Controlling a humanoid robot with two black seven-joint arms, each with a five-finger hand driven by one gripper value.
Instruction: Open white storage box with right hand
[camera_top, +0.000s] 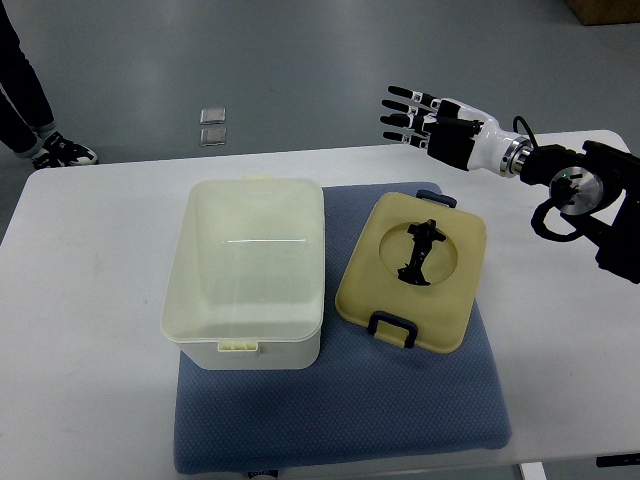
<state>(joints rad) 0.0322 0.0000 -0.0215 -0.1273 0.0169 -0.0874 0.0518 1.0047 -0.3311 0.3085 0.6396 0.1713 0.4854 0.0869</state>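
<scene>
From above, the white storage box stands open on a blue mat on the white worktop. Its cream lid lies flat just right of the box. The right hand hovers beyond the lid, fingers spread and released, holding nothing.

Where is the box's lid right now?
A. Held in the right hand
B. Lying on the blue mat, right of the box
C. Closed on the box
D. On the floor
B: the lid lies flat on the mat beside the open box, and the right hand is empty.
</scene>
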